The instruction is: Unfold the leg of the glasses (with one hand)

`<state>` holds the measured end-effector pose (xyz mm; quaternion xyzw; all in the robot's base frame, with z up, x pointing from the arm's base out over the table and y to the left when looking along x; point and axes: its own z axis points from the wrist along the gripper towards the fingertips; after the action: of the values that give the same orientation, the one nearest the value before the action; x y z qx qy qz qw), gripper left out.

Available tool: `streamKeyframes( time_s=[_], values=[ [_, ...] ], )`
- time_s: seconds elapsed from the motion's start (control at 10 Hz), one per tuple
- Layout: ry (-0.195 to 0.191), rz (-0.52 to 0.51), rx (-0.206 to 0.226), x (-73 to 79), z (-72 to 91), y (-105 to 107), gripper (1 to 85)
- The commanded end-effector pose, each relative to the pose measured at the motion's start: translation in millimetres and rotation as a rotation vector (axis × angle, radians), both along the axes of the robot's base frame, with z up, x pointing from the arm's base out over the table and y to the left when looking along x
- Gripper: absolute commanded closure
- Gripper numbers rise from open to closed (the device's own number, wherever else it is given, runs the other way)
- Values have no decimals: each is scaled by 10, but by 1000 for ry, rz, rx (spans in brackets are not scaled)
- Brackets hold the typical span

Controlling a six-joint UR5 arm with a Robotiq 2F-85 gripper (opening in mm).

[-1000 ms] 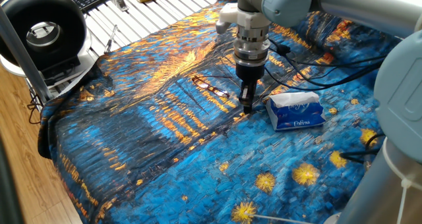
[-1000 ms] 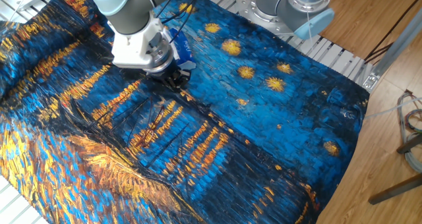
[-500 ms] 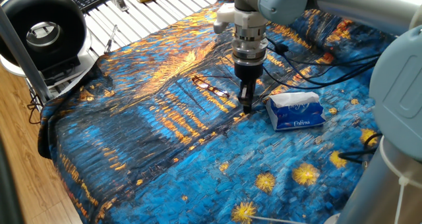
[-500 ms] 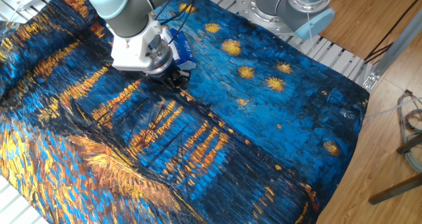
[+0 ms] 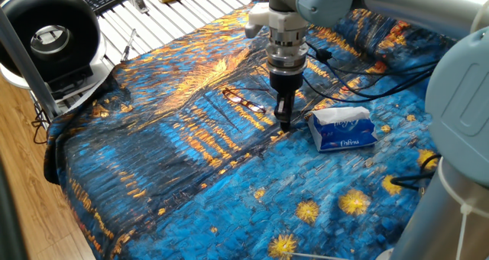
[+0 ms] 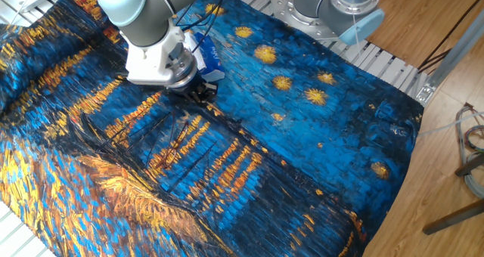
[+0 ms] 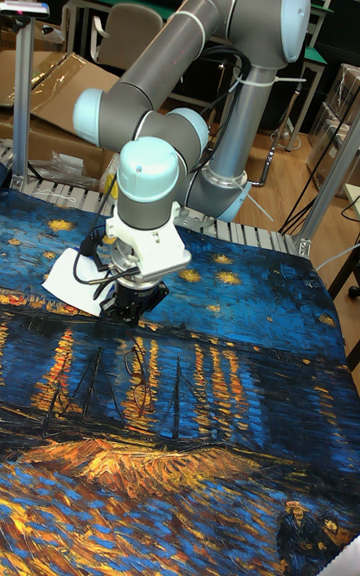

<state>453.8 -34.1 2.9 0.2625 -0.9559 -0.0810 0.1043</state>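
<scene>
The glasses [image 5: 244,101] lie on the blue and orange painted cloth [image 5: 153,153], small, with a thin dark frame. My gripper [image 5: 285,123] points straight down just to their right, its tips at the cloth. Its black fingers [image 5: 283,109] stand close together, shut. Whether a leg of the glasses lies between them is too fine to make out. In the other fixed view the gripper [image 6: 199,94] is low over the cloth beside the tissue pack [image 6: 209,57]. The tall fixed view shows the gripper [image 7: 129,312] from behind, and its black fingers show below the wrist.
A blue-white tissue pack [image 5: 342,128] lies close to the right of the gripper. Black cables [image 5: 359,80] run over the cloth behind it. A round black fan [image 5: 50,38] stands at the table's left end. The arm's base [image 6: 344,7] is at the near right.
The arm and gripper have drifted a little to the left, towards the glasses. The glasses and the tissue pack have not visibly moved.
</scene>
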Motion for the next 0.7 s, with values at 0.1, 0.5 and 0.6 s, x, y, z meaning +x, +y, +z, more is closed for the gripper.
streamKeyframes(
  time_s=[0.1,0.5,0.6],
  values=[
    [-6,-6,10,60,-6,41,847],
    [-4,4,8,128,18,25,847],
    [-2,5,7,141,30,23,847]
  ],
)
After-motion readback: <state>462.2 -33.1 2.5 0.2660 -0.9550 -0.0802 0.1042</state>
